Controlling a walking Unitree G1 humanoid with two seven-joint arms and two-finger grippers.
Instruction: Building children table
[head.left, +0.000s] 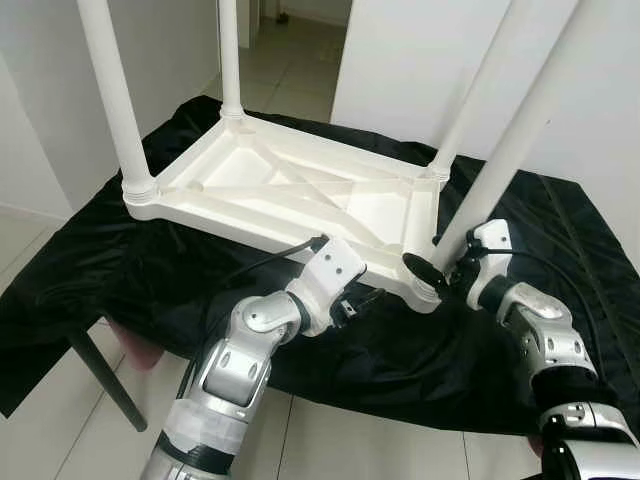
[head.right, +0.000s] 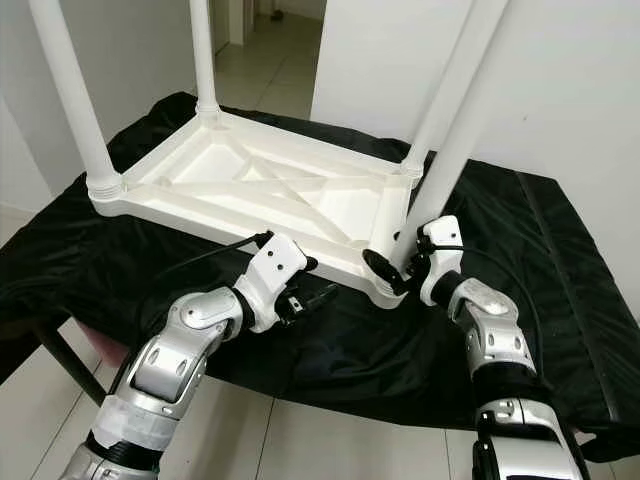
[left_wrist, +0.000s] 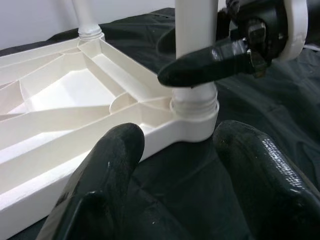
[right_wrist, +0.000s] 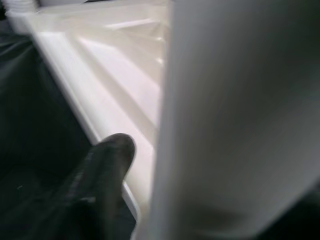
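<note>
A white children's table (head.left: 262, 187) lies upside down on a black cloth (head.left: 130, 270), with its legs pointing up. My right gripper (head.left: 441, 267) is open around the near right leg (head.left: 500, 160), just above the socket at the table's corner (head.left: 425, 290). In the left wrist view one right finger (left_wrist: 210, 62) crosses the front of that leg (left_wrist: 196, 30). The right wrist view has the leg (right_wrist: 240, 120) close up beside a finger (right_wrist: 107, 165). My left gripper (head.left: 362, 300) is open, low over the cloth just short of the same corner, holding nothing. Its fingers (left_wrist: 115, 165) frame the socket (left_wrist: 194, 117).
The cloth covers a low stand whose dark leg (head.left: 100, 380) slants to the tiled floor (head.left: 60, 430) at the near left. A white wall (head.left: 420, 60) rises behind the table, with a doorway (head.left: 300, 40) to its left. Cloth edges drop off at the front.
</note>
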